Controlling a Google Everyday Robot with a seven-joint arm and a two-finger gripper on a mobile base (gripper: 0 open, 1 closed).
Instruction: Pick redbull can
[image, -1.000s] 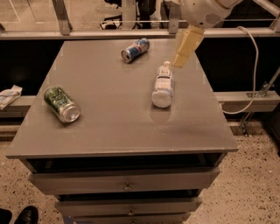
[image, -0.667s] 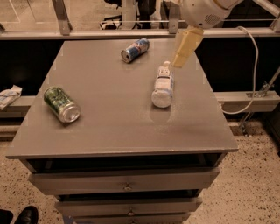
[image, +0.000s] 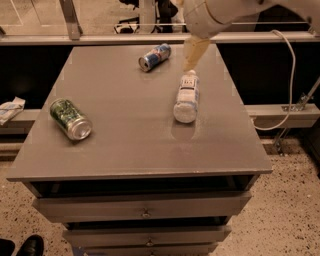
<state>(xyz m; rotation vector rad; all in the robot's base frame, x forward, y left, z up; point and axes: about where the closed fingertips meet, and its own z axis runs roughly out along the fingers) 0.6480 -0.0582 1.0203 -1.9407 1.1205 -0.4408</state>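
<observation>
The redbull can (image: 154, 56) lies on its side at the far middle of the grey table (image: 130, 145), its silver end towards me. It is slim, blue and silver. My gripper (image: 194, 54), cream-coloured on a white arm, hangs over the far part of the table. It is to the right of the can and apart from it, just above the cap end of a clear bottle.
A clear white-labelled plastic bottle (image: 186, 98) lies on its side right of the middle. A fatter green can (image: 70, 119) lies on its side near the left edge. Drawers (image: 145, 210) are under the table top. A cable (image: 287, 75) hangs at the right.
My gripper has moved a little to the left, closer to the redbull can. The cans and the bottle have not moved.
</observation>
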